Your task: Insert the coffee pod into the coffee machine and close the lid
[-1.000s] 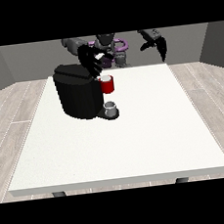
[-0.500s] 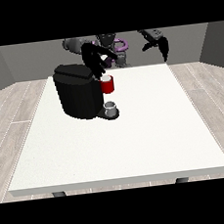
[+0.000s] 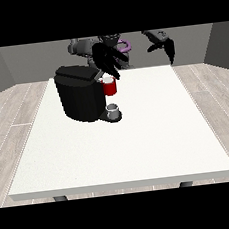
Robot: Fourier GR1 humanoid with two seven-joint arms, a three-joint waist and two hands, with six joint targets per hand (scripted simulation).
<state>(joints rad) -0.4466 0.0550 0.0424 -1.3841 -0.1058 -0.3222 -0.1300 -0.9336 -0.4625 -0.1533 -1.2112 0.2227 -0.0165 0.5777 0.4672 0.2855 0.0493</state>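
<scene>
The coffee machine (image 3: 80, 93) stands on the white table (image 3: 139, 134), a black boxy block just below and to the view's left of the hand at the view's left (image 3: 107, 61). That hand hangs over the machine's front corner with its fingers straight and spread, pointing down and towards the camera; their tips come close to the machine's top edge and to a red thing at the machine (image 3: 110, 86), which sits directly under the fingertips. Whether the fingers touch either one cannot be told. Nothing shows between the fingers.

Lower still, below the red thing and further from the hand, a small grey thing (image 3: 113, 109) rests on the dark base at the machine's foot. This is a cup, and it cannot be told where the coffee pod is.

The hand at the view's right (image 3: 162, 41) is held up in the air, well apart from the machine and beyond the table's far edge. Its fingers look relaxed and droop downward, and it holds nothing. Between the two hands, behind the first one, a bit of purple on the robot's body (image 3: 123, 45) shows.
</scene>
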